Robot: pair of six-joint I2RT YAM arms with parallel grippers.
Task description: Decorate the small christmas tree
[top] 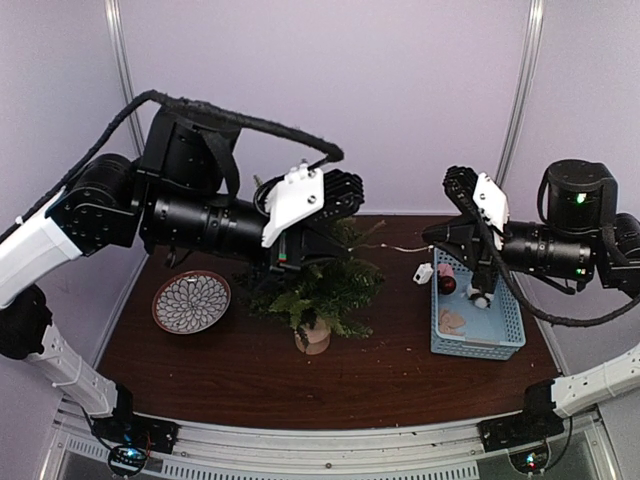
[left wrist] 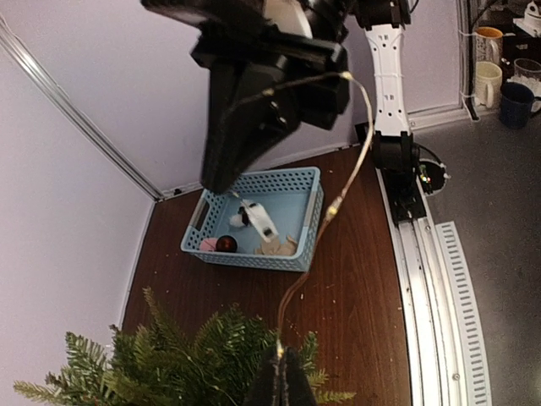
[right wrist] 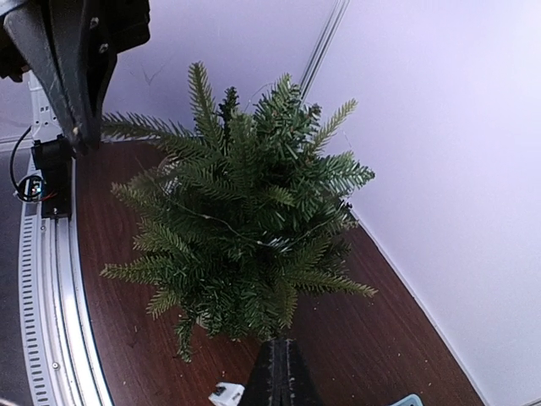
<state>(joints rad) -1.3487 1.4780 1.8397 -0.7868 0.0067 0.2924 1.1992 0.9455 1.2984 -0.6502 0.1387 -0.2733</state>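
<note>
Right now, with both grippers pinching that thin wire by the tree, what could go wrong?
1. The wire runs from the shut left gripper to the shut right gripper, and it seems to cross the tree. Pulling apart could tighten it and tip the tree on its small stump.
2. The white box dangling off the wire beside the basket could snag on its rim.

Soft, even light fills every view; walls [top: 330,90] read pale lilac, and the dark table [top: 400,380] carries faint sheen and scant shadow. In the wrist views, fingers [left wrist: 296,391] at 6 o'clock are black and blurred, the wire [left wrist: 335,205] glints, and the rail [right wrist: 51,338] bows at 9 o'clock.
</note>
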